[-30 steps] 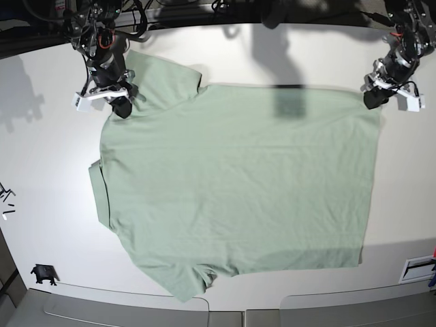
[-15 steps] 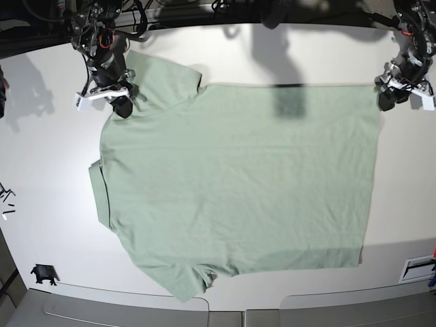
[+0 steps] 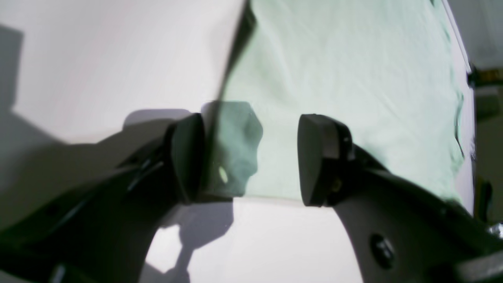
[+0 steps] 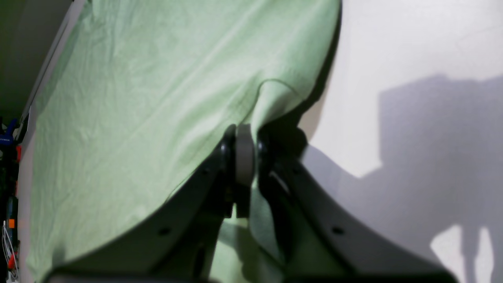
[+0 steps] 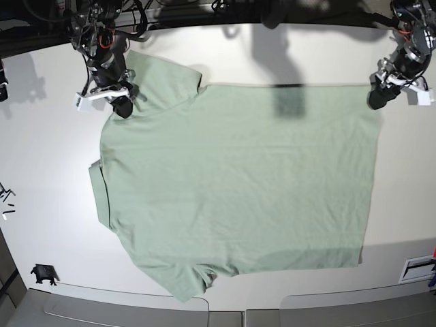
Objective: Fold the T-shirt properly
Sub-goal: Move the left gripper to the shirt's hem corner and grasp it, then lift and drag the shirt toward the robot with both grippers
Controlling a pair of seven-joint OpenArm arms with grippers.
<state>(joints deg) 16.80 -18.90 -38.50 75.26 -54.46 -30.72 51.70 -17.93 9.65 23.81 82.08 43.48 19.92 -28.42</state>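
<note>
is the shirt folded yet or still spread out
Spread flat, unfolded: the T-shirt lies in one layer across the table, both sleeves out.

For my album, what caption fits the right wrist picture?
Right claw shut on a fold of the sage-green T-shirt over the white table.

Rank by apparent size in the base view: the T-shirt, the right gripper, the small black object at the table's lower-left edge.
1. T-shirt, by far the largest.
2. Right gripper, clamped on the shirt's sleeve.
3. Small black object, smallest.
</note>
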